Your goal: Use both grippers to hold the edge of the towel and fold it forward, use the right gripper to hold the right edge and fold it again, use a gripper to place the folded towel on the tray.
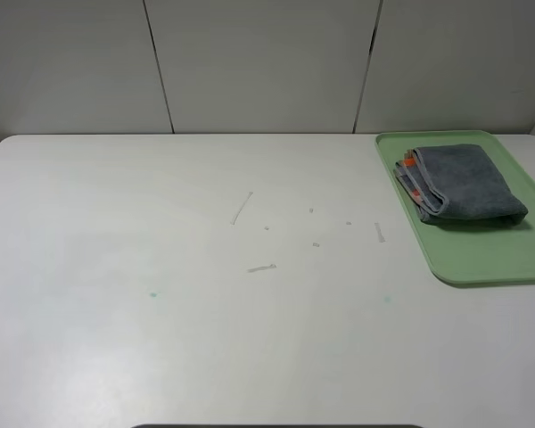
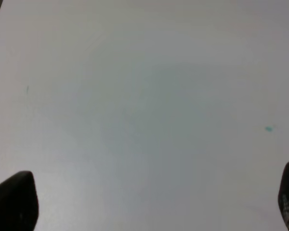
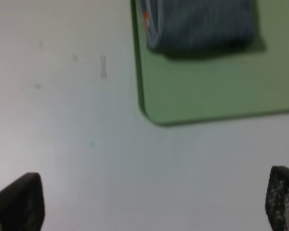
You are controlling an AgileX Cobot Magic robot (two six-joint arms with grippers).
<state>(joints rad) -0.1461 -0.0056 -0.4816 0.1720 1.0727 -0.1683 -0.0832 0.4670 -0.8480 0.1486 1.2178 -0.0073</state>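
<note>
A folded grey towel [image 1: 461, 182] with an orange tag lies on the light green tray [image 1: 481, 254] at the right of the white table. It also shows in the right wrist view [image 3: 200, 24], on the tray [image 3: 207, 91]. Neither arm shows in the exterior high view. My left gripper [image 2: 149, 202] is open and empty above bare table. My right gripper [image 3: 149, 202] is open and empty, hovering over the table short of the tray's near corner.
The white table [image 1: 205, 294] carries small scuffs and marks near its middle [image 1: 242, 208] and faint green specks [image 1: 152, 294]. A grey panelled wall [image 1: 267, 62] stands behind the table's far edge.
</note>
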